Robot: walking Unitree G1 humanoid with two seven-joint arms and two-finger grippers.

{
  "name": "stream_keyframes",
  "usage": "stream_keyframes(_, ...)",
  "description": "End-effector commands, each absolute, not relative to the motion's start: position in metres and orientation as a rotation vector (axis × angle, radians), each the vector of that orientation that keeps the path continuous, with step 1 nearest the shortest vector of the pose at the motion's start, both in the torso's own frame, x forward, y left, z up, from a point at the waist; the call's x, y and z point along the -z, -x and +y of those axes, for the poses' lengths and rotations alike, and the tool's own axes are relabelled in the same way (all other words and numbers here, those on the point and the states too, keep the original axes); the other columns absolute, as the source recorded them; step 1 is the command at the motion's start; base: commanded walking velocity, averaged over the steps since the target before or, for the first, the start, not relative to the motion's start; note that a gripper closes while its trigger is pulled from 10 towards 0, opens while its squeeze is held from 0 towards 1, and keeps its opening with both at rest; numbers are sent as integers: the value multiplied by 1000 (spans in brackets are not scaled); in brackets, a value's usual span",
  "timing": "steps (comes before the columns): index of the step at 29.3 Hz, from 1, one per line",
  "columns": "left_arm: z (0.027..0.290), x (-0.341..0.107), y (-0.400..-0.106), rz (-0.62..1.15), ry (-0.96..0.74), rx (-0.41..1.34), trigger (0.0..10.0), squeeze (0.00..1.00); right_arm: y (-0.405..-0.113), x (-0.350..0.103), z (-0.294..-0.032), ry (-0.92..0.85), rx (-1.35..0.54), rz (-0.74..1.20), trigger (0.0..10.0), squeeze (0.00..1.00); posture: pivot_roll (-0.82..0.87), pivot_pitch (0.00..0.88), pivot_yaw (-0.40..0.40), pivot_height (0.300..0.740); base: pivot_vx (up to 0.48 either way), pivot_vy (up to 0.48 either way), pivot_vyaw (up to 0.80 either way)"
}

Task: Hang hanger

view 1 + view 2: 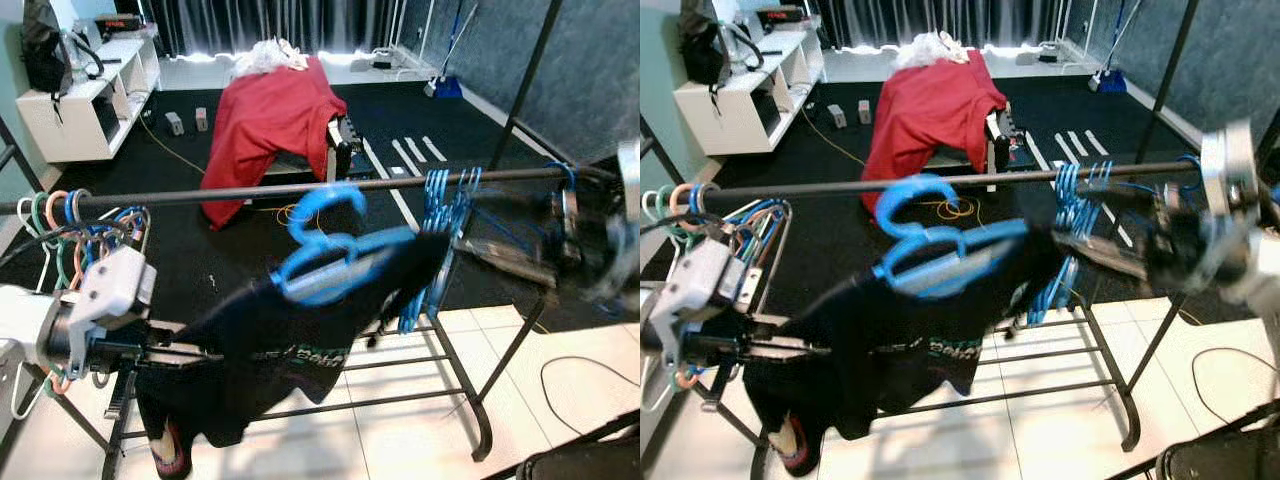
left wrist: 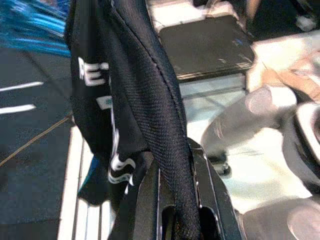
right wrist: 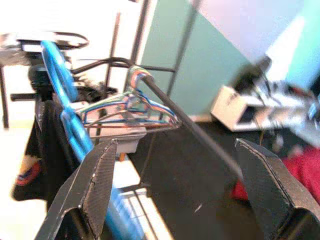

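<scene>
A: What sits nearest, low in the frame?

B: The left gripper (image 1: 190, 355), at lower left of the left eye view, is clamped on a fold of the black shirt (image 1: 290, 350). The left wrist view shows the cloth pinched between the two black fingers (image 2: 145, 200). The shirt's lower edge is lost in shadow, and a patch of red and pale colour under it is too dim to name.

A: And the hanger?

B: The blue hanger (image 1: 335, 255) lies tilted across the top of the shirt at mid-frame. Its hook is just in front of the black rail (image 1: 250, 190), and blur keeps me from telling whether they touch. One end disappears into the cloth.

A: The right side?

B: The right gripper (image 3: 175, 190) has its fingers spread wide apart with nothing between them. In the head views at the right edge it is badly smeared, with its tips near a bunch of blue hangers (image 1: 445, 205) on the rail.

A: Farther along the rail?

B: A cluster of coloured hangers (image 1: 80, 225) hangs at the left end, partly behind the left arm.

A: Beyond that?

B: A red cloth (image 1: 270, 115) drapes over something hidden, and a white shelf (image 1: 85, 100) stands at upper left.
</scene>
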State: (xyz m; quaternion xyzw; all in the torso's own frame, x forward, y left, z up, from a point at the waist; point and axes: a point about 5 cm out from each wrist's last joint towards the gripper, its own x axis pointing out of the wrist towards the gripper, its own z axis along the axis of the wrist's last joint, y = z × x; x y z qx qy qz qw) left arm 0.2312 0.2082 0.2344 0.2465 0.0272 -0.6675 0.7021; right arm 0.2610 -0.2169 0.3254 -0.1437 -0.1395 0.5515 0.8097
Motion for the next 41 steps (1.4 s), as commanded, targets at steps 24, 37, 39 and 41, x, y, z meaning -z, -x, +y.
stream_keyframes(24,190,-236,-228,92,-608,1603,10000,0,-248,-267,-169,227,-1524,-21,10000,0,-72,11,-1,740,0,0,0)
stream_keyframes(37,186,-238,-227,70,-598,1612,10000,0,-264,-271,-156,203,-1449,-105,0,0,-72,15,-3,740,0,0,0)
stream_keyframes(39,186,-238,-227,65,-596,1611,10000,0,-263,-270,-156,201,-1459,-99,0,0,-75,16,-4,740,0,0,0)
stream_keyframes(41,185,-238,-228,60,-598,1610,10000,0,-260,-267,-156,197,-1481,-77,0,0,-75,16,-4,740,0,0,0)
